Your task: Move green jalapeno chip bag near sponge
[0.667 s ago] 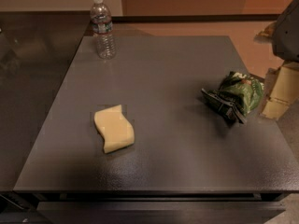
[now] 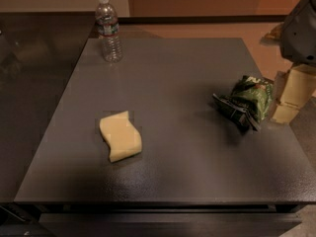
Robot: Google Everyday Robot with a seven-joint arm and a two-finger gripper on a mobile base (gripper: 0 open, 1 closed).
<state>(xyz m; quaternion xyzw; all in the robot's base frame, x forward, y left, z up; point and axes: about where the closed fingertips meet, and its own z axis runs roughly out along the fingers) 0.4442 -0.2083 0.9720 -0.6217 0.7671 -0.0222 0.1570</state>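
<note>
Camera view: little is changed since a moment ago — the green jalapeno chip bag (image 2: 248,101) is kept near the table's (image 2: 163,73) right edge, well apart from the sponge (image 2: 121,136). The claw (image 2: 291,97) is held just beside the bag — its jaws are open.

Dim, warm light; gripper (image 2: 291,98) far right.

- The gripper (image 2: 290,98) stands just right of the green jalapeno chip bag (image 2: 249,101). It is pale cream and made of blocky, flat-sided pieces.
- Two cream blocks show, a larger one above a smaller one, with a dark seam between them.
- Above and right of the bag is a rounded grey housing (image 2: 302,31) with a smooth matte shell, darker along its lower edge and cut off at the picture's border.
</note>
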